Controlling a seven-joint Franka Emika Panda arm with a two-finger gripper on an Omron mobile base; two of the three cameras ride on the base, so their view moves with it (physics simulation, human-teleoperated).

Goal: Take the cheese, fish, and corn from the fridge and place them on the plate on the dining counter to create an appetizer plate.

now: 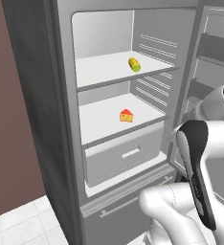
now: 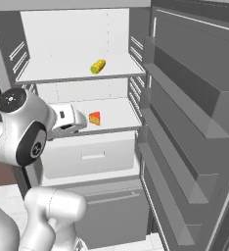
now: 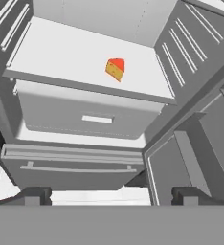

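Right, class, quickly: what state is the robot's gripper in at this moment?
Gripper: open, holding nothing, outside the fridge, pointed toward the cheese on its shelf.

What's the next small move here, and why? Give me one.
Probably ease the open end effector forward and up toward the cheese. The fridge stands open, the cheese lies alone on the lower shelf, nearly centred in the hand view, and the fingers hold nothing. The corn sits a shelf higher, so the cheese looks like the nearer pick.
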